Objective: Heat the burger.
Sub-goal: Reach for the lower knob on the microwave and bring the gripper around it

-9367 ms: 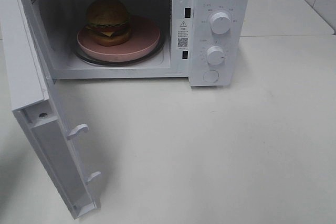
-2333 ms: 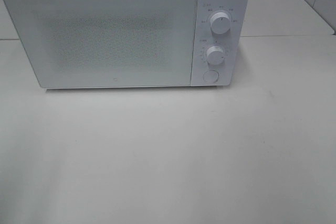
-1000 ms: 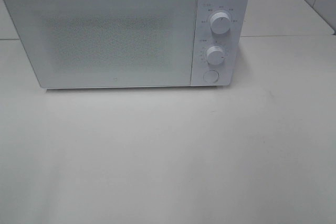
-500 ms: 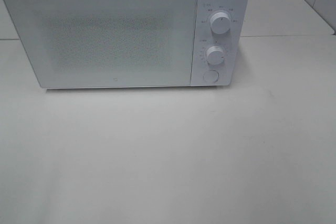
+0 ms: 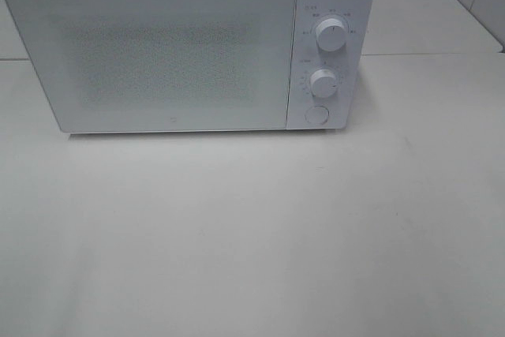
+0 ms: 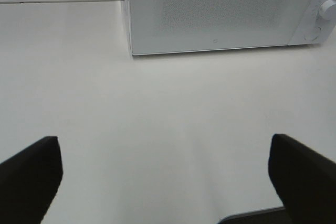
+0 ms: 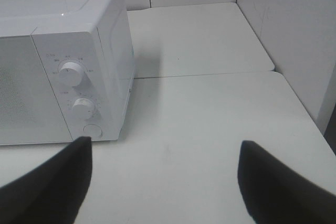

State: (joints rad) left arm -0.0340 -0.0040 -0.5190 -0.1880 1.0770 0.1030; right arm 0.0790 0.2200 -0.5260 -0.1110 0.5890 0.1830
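step: set timer (judged) | lower knob (image 5: 323, 83), upper right: pinch squarely, turn without shoving microwave (image 5: 173, 53) | left gripper (image 6: 167, 177), right gripper (image 7: 163, 182): released, empty

We see a white tabletop (image 5: 260, 234), smooth and a little glossy. One thing stands directly on it: a white microwave (image 5: 166, 53), at about 11 o'clock in the high view, with its door shut and facing 6 o'clock. On its 3 o'clock side is the control panel, with an upper knob (image 5: 331, 34), a lower knob (image 5: 323, 83) and a round button (image 5: 316, 115) under them. A thin seam (image 5: 426, 54) runs across the tabletop from the microwave toward 3 o'clock. Just in front of the microwave, a soft shadow lies on the surface.
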